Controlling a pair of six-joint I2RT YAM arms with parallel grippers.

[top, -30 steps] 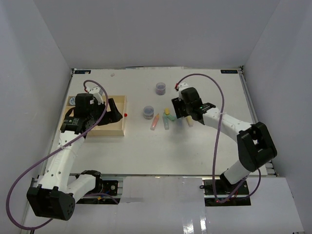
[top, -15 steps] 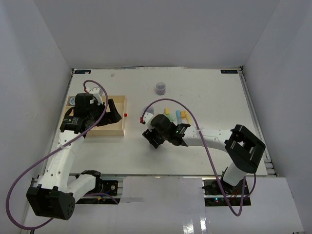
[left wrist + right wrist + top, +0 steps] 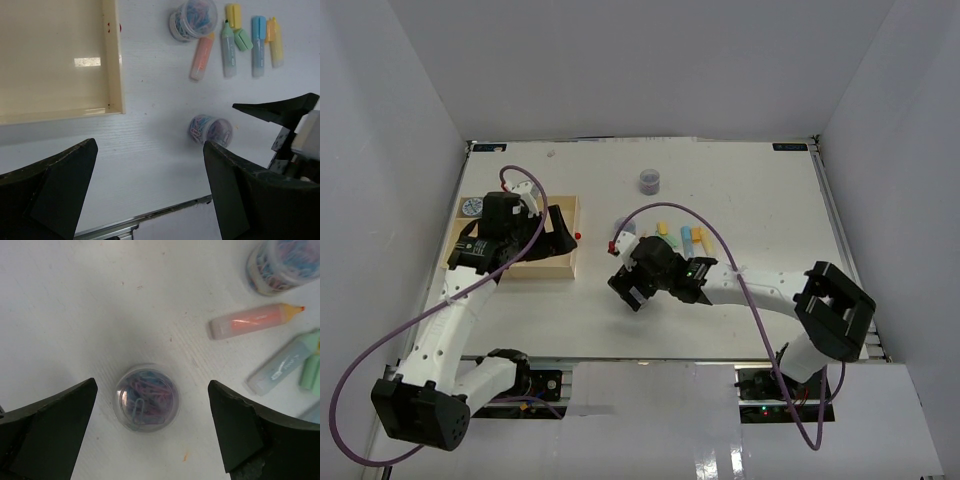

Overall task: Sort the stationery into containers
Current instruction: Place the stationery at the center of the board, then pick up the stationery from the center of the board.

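- right gripper (image 3: 151, 385) is hanging low over the white table (image 3: 750, 200), on the near side of the sticks, jaws standing wide apart and gripping nothing
- paper-clip jar (image 3: 146, 399), clear with coloured clips inside, is sitting upright on the table between the right fingers (image 3: 55, 430), touching neither one, with table showing on both sides
- left gripper (image 3: 150, 145) is hovering by the right wall of the beige tray (image 3: 112, 60), jaws also gaping wide, holding nothing
- second jar (image 3: 192, 20) is standing on the table at the left end of the stick row, just beside the tip of the pink-orange stick (image 3: 201, 52)
- sticks are lying side by side on the table, well apart from the tray: pink-orange, then green stick (image 3: 228, 47), blue stick (image 3: 258, 45) and yellow-orange stick (image 3: 275, 42)
- yellow cap (image 3: 233, 15) and a loose green cap (image 3: 243, 39) are lying just past the green stick's end
- grey-purple jar (image 3: 650, 180) is standing alone farther back on the table
- round blue-white lid (image 3: 470, 207) is showing at the tray's far left corner; cannot tell whether it is inside or just beside
- small red dot (image 3: 578, 236) is lying just beside the tray's right wall
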